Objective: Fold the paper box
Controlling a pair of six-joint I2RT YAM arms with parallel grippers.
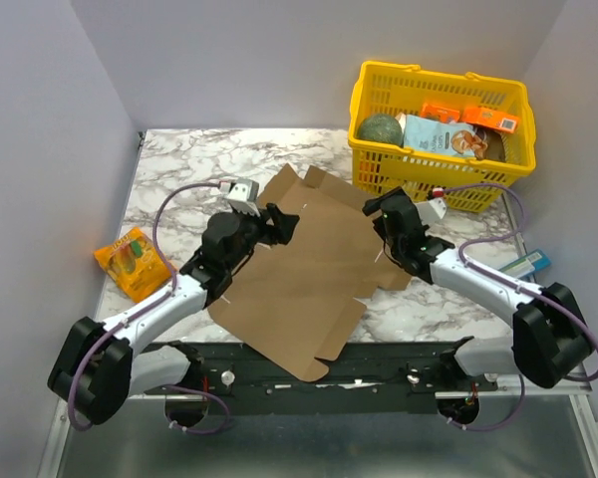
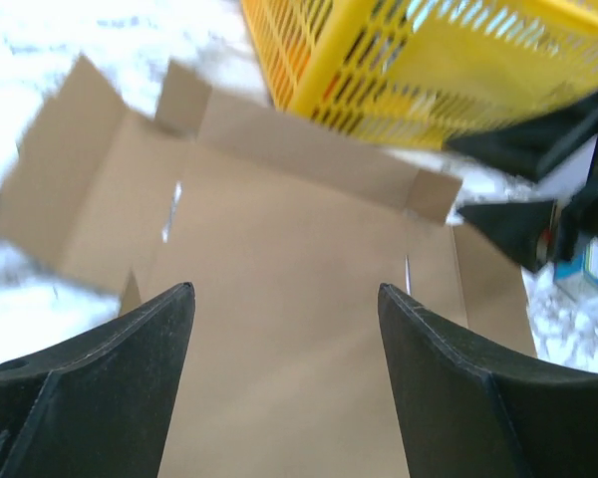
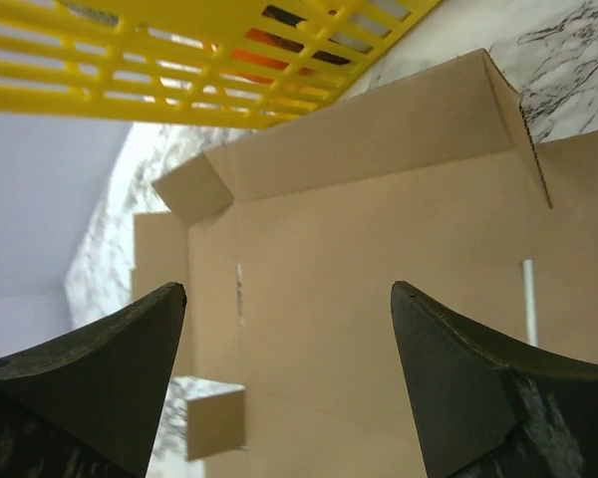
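The paper box is a flat brown die-cut cardboard sheet lying slantwise in the middle of the marble table, its far flaps slightly raised. My left gripper hangs over the sheet's left edge, and my right gripper over its right edge near the basket. In the left wrist view the gripper is open, with only the cardboard showing between the fingers. The right wrist view shows that gripper open too, above the sheet with its slits. Neither holds anything.
A yellow plastic basket with groceries stands at the back right, close behind the sheet and the right gripper; it also fills the top of both wrist views. An orange snack packet lies at the left. A small blue item lies at the right edge.
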